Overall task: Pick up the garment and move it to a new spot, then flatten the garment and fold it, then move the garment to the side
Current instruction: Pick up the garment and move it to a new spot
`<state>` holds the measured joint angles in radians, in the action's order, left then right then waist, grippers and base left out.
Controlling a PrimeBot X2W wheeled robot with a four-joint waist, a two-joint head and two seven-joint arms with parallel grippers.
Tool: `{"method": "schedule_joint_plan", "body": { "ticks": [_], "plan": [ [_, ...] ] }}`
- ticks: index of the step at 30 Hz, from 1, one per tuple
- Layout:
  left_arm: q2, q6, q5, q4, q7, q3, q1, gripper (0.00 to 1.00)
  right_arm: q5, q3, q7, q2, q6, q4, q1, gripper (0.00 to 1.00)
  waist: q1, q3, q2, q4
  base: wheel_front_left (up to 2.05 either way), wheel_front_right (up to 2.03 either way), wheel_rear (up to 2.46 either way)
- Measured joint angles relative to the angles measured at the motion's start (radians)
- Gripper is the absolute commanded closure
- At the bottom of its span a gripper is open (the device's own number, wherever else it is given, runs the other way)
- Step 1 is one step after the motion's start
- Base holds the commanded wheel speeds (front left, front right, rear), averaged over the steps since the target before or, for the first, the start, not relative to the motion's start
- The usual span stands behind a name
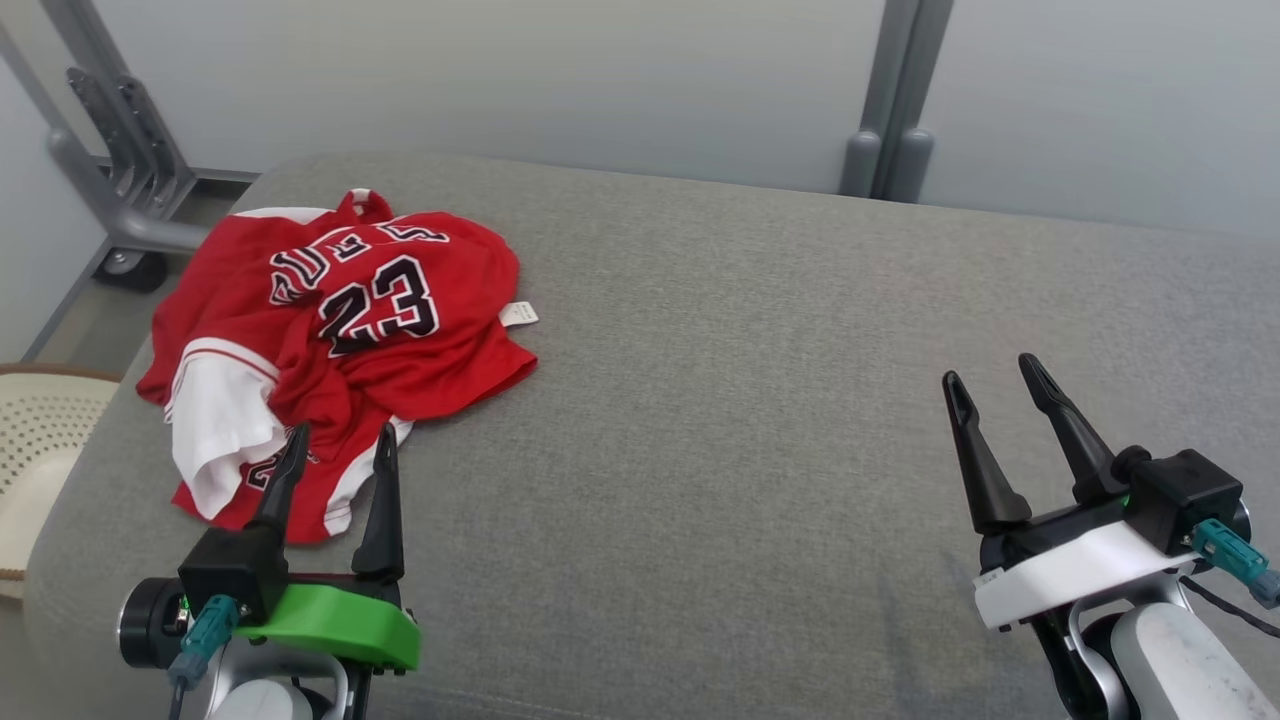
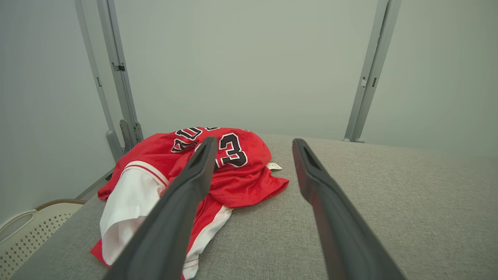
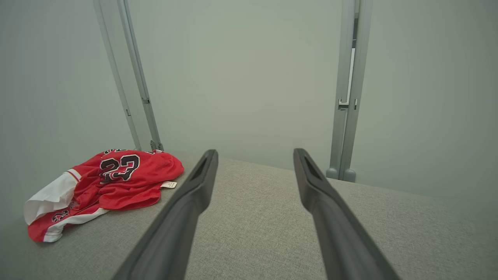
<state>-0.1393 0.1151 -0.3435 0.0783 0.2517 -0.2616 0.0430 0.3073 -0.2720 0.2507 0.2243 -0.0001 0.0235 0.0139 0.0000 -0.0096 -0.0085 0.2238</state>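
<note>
2 pincers, the left gripper (image 1: 343, 432) and right gripper (image 1: 990, 372), are spread wide, nothing held. The garment (image 1: 400, 350) is crumpled at the far-left corner of the grey cushion (image 1: 750, 400). If 1 layer alone is pinched, it could be dragged off the cushion's left edge. Beside that edge a cream basket (image 1: 40, 420) is seen; its contents cannot be told.

The crumpled red jersey (image 1: 430, 365) carries a big black "23" (image 1: 380, 310) outlined in white. Arched black letters above it are folded into the cloth; I can't make out a whole word. A small white tag (image 1: 519, 314) at its edge has print too fine to read.
</note>
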Motion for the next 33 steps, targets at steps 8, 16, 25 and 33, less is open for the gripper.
{"method": "schedule_joint_plan", "body": {
  "ticks": [8,16,25,33],
  "plan": [
    [0.0,0.001,0.007,0.007,-0.005,0.007,0.0,0.0,0.0,-0.002,0.0,-0.003,0.004,-0.002,0.003,0.0,0.0,-0.005,0.0,0.093,0.0,0.0,0.0],
    [0.0,0.001,0.007,0.009,-0.013,0.017,0.0,0.0,-0.002,-0.012,0.0,-0.006,0.012,-0.002,0.004,0.0,0.0,-0.005,0.0,0.184,0.0,0.0,0.0],
    [0.0,0.001,0.007,0.007,-0.014,0.036,-0.001,0.0,-0.014,-0.035,0.0,-0.007,0.027,-0.006,0.003,0.0,0.0,0.006,0.0,0.268,0.0,0.0,0.0],
    [0.001,0.004,0.007,0.006,-0.013,0.047,-0.001,0.0,-0.018,-0.051,0.001,-0.011,0.038,-0.023,-0.002,0.0,0.0,0.012,0.0,0.278,0.0,0.0,0.0]
  ]
}}
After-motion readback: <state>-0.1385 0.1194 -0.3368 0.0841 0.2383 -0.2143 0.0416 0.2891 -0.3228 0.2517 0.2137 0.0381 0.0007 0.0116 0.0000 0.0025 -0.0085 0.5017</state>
